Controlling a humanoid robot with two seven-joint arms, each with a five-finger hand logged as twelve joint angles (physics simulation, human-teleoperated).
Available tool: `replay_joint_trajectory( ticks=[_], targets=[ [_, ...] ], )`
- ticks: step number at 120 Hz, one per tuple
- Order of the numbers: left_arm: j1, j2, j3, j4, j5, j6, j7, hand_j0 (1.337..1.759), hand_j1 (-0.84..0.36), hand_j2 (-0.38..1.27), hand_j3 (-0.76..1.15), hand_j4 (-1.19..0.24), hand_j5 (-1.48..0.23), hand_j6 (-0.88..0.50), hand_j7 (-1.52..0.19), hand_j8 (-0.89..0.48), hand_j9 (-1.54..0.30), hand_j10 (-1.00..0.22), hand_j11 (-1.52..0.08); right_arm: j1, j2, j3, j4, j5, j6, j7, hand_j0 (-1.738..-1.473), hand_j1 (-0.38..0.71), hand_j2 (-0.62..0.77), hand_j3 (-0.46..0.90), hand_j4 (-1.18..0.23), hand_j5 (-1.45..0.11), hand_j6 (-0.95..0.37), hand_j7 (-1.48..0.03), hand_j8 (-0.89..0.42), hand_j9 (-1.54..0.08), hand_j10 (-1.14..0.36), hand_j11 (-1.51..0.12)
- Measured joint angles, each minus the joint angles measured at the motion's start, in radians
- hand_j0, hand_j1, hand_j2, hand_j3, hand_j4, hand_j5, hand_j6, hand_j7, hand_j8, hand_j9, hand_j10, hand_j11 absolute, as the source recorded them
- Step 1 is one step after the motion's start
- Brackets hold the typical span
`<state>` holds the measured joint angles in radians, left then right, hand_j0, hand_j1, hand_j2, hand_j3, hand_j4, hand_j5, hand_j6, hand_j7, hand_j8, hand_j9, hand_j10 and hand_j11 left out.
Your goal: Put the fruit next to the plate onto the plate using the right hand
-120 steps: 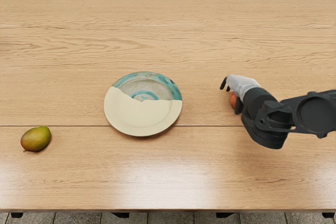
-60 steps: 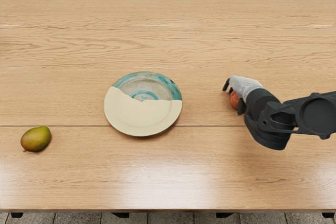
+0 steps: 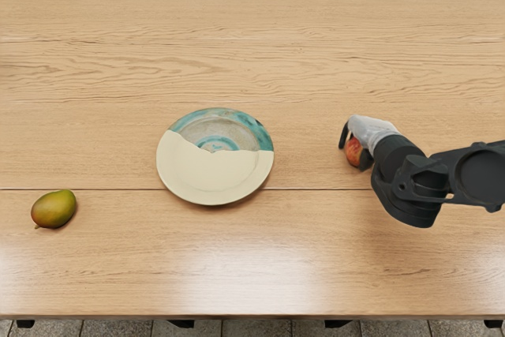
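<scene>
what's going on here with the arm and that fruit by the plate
The right robot hand is closed over a small red fruit on the table, to the right of the plate. The fruit is mostly hidden under the fingers and has not reached the plate, which holds nothing. A mango lies alone far off on the left side. The left arm is out of view.

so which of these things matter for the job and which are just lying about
In the job: red fruit, plate, right hand over the fruit.
Lying about: mango, far left on the table.
</scene>
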<state>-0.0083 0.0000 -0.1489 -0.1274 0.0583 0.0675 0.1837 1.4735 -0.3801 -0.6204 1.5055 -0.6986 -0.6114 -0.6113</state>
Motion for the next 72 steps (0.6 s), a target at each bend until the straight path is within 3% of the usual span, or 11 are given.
replay_joint_trajectory(
  ticks=[52,72],
  targets=[
    [0.001,0.000,0.000,0.000,0.000,0.000,0.000,1.658,0.35,0.00,0.00,0.00,0.00,0.00,0.00,0.00,0.00,0.00,0.00,0.114,-0.016,0.039,0.097,0.021,0.001,0.001,-1.649,0.27,0.08,0.00,-0.68,-0.90,-0.40,-0.89,-0.36,-0.91,-0.61,-0.91],
    [0.001,0.000,0.000,0.000,0.000,0.000,0.000,1.658,0.35,0.00,0.00,0.00,0.00,0.00,0.00,0.00,0.00,0.00,0.00,0.201,0.023,0.057,0.125,0.093,0.001,0.001,-1.649,0.26,0.07,0.00,-0.68,-0.92,-0.40,-0.90,-0.35,-0.92,-0.61,-0.92]
  ],
)
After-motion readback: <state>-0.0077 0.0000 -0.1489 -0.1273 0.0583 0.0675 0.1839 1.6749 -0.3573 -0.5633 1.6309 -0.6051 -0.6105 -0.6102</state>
